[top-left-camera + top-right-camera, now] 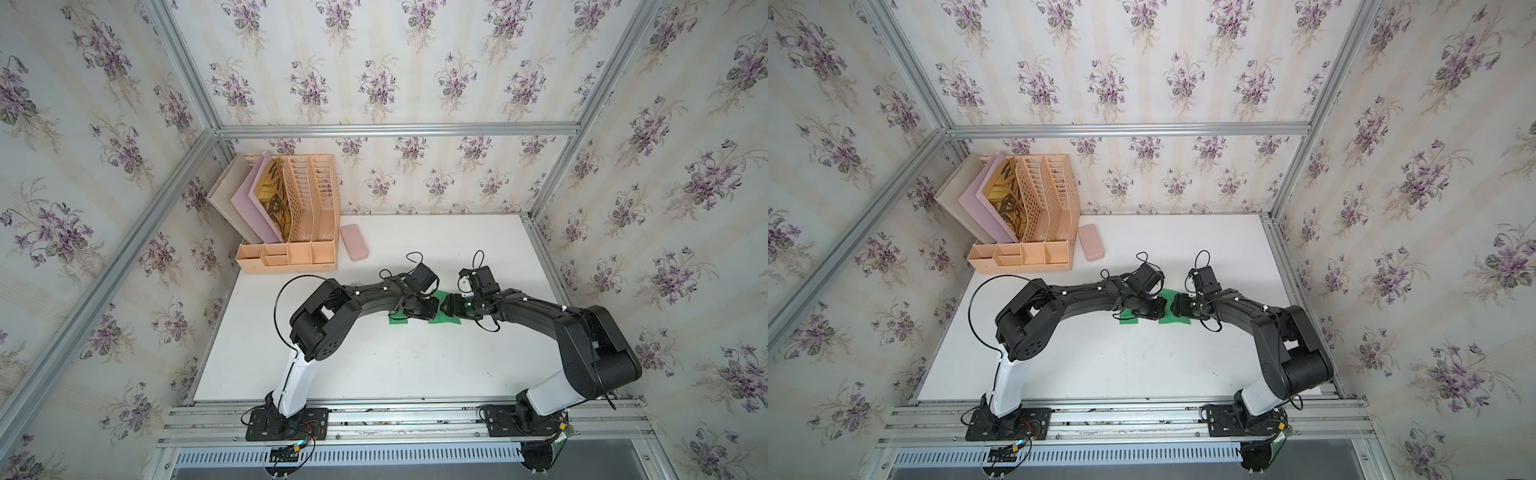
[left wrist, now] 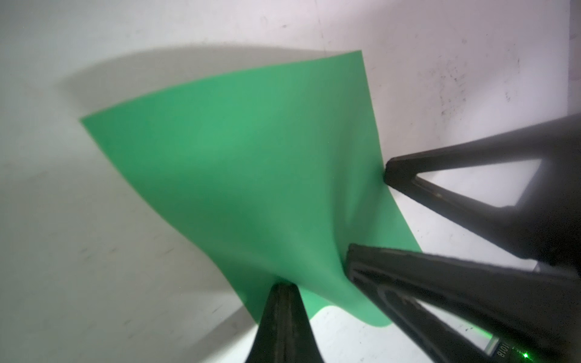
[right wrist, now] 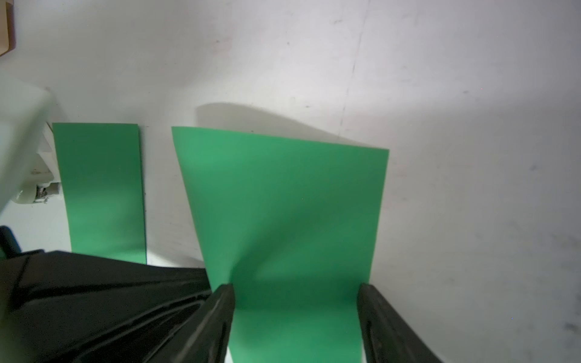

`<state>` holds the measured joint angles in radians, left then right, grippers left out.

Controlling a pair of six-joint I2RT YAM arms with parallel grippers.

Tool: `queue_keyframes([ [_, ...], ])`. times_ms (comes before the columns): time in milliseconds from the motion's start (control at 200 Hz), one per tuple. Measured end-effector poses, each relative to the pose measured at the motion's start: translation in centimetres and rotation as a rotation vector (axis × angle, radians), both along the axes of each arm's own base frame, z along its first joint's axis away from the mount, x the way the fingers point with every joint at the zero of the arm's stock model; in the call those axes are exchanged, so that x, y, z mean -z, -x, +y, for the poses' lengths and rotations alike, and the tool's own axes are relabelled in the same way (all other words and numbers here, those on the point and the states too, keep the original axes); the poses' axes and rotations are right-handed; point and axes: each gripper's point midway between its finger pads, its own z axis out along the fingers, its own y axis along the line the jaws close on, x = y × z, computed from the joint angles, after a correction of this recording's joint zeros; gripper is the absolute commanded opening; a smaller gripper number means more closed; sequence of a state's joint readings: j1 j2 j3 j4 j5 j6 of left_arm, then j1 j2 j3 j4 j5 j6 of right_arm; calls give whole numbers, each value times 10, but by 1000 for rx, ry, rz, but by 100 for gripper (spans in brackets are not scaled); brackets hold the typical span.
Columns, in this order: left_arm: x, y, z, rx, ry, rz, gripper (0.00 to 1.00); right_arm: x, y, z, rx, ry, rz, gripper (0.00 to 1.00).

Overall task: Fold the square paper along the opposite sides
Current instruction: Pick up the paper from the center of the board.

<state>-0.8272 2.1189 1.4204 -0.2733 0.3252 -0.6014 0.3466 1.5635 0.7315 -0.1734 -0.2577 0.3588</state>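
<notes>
Left gripper (image 2: 283,290) pinches green paper (image 2: 235,157); right gripper (image 3: 295,292) stands open.

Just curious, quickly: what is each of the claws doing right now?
Left gripper: shut, pinching an edge of the green paper.
Right gripper: open, fingers apart with the paper passing between them.

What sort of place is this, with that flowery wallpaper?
Likely a test booth styled as a home desk: wallpaper panels on aluminium framing, a file organiser, two robot arms handling green paper.
</notes>
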Motion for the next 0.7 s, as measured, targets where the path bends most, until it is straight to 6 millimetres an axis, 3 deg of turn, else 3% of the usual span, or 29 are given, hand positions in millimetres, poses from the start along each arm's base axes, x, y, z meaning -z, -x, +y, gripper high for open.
queue_keyframes([
  [105,0,0,0,2,-1,-2,0,-1,-1,-1,1,3,7,75],
  [140,0,0,0,3,-2,-4,0,-1,-1,-1,-4,8,8,81],
  [355,0,0,0,7,-3,-8,0,-3,0,-11,12,50,27,84],
  [395,0,0,0,8,-3,-9,0,-3,2,-14,17,63,34,88],
  [699,0,0,0,10,-4,-10,0,1,-1,-16,22,73,21,90],
])
